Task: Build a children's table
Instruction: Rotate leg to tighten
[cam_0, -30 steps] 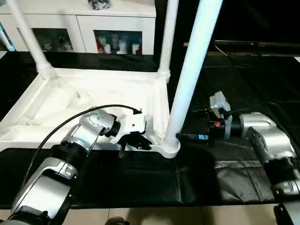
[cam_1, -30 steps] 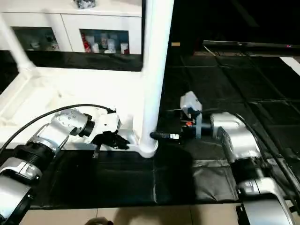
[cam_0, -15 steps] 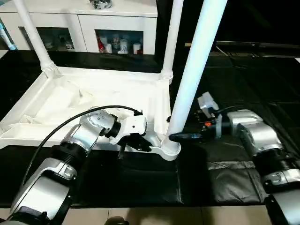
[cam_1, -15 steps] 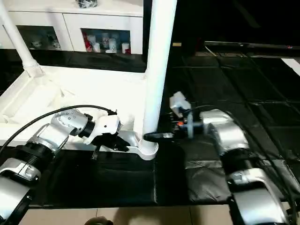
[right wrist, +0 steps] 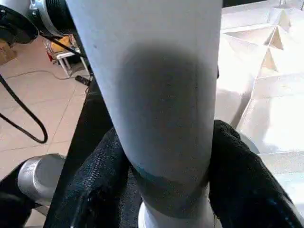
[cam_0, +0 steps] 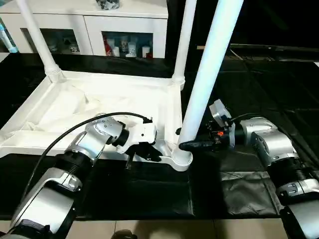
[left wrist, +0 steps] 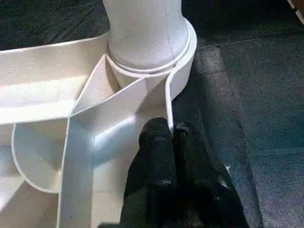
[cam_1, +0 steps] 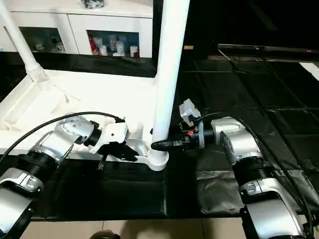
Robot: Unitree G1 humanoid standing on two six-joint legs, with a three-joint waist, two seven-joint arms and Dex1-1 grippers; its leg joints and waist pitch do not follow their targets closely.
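Note:
The white table top (cam_0: 99,107) lies underside up on the black mat, its ribs showing. Three white legs stand in its corner sockets: back left (cam_0: 37,42), back right (cam_0: 182,45) and the thick near leg (cam_0: 209,69) at the front right corner. My left gripper (cam_0: 144,152) is shut on the thin rim wall (left wrist: 167,102) beside that corner socket, fingers (left wrist: 156,142) pinched together. My right gripper (cam_0: 187,145) reaches in from the right. It is shut on the near leg (right wrist: 156,95) just above its base, one finger (right wrist: 237,166) on each side.
A white glass-door cabinet (cam_0: 89,30) stands behind the table top. The black mat (cam_0: 149,189) covers the work table under and to the right of it, with pale floor tiles (cam_0: 149,226) below the near edge. A black cable (cam_0: 75,129) loops from my left wrist.
My right gripper has moved left from beside the near leg and now grips its base. My left gripper has kept its hold on the rim.

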